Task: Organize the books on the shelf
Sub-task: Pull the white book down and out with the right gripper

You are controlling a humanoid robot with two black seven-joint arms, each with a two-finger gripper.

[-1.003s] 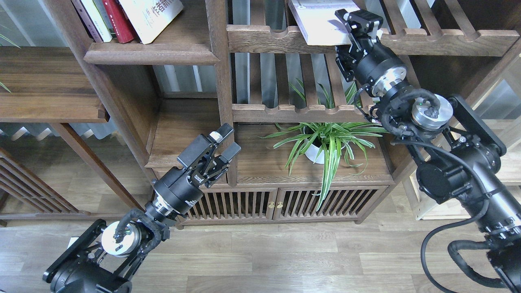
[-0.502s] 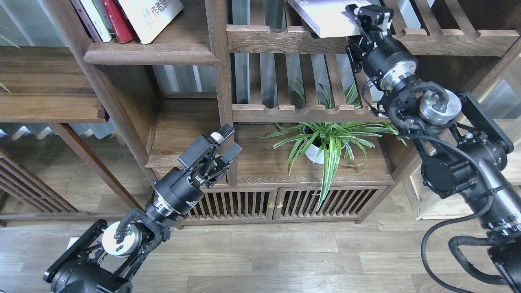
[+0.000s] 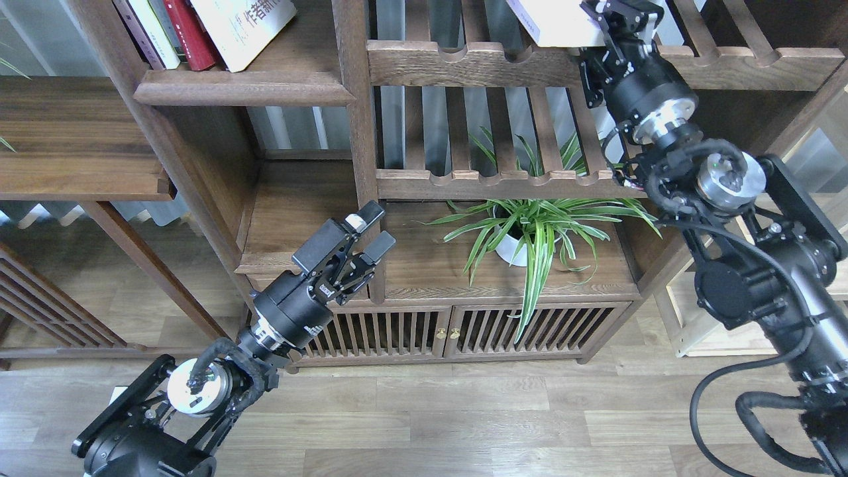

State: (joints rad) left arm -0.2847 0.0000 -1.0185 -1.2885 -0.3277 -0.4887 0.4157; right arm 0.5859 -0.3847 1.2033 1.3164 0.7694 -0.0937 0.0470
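The pale lavender-white book is at the top edge of the view, above the slatted rack's scalloped rail. My right gripper is shut on its right end and holds it up. On the walnut shelf at the top left lean the dark red book and the white book with blue characters, beside other spines. My left gripper is open and empty, low in front of the middle compartment.
A potted spider plant stands on the lower plank under the rack. The upright post separates the shelf from the slatted racks. A slatted cabinet stands at floor level.
My right gripper has lifted the pale book up and slightly right, off the rack's rail toward the top of the view. The left arm has barely moved.
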